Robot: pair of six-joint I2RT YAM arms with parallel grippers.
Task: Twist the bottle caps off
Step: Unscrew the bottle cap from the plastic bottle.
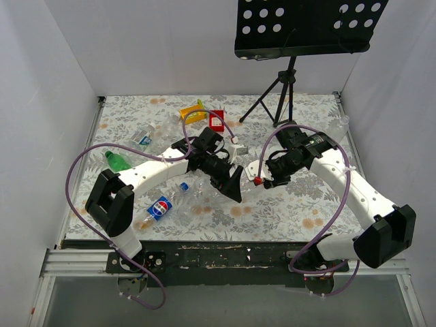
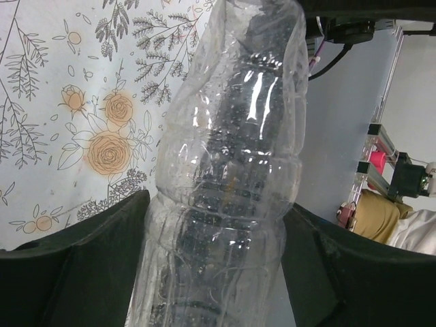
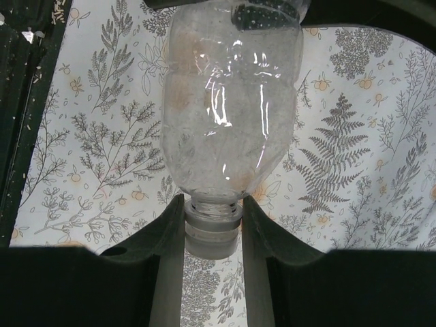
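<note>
The left gripper [image 2: 216, 218] is clamping a clear bottle [image 2: 231, 122] steady, while the right gripper [image 3: 212, 211] is pinching its whitish cap [image 3: 212, 237] (seemingly for unscrewing).

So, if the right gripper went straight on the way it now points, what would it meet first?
The whitish cap is clamped between the fingers of the right gripper, so it would probably push first on the shoulder of the clear bottle just beyond.

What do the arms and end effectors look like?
Left arm and right arm: white links, black joint housings, a purple cable looping along each. Left end effector and right end effector: black, broad wedge-shaped fingers; a red knob on the right one.
</note>
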